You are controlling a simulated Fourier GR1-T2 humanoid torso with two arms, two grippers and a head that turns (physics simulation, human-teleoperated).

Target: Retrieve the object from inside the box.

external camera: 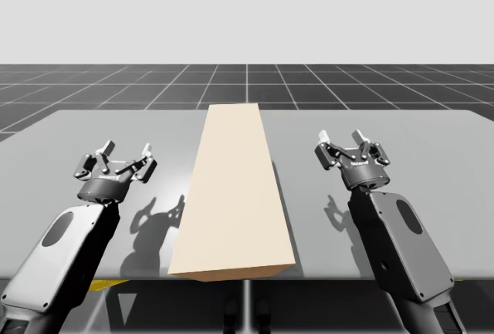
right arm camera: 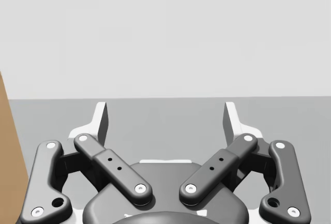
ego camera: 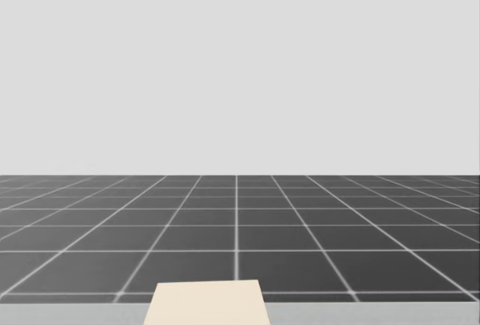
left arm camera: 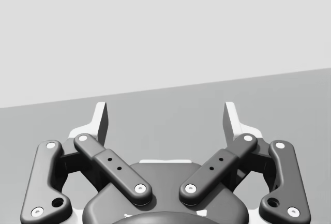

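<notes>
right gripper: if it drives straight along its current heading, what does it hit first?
Probably nothing. The right gripper, open, points out over the bare table toward its far edge. The tan box sits off to its side, not ahead. Height above the table is hard to judge.

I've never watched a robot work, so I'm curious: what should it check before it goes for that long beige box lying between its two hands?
1. The left hand is open, with nothing in it: ok.
2. The right hand is open, with nothing in it: ok.
3. Both hands are apart from the beige box: ok.
4. The box lies flat on the table: ok.
5. A way into the box is found: cannot tell; its top looks closed.
6. The head view is centred on the box: not ok; it catches just one end.
</notes>
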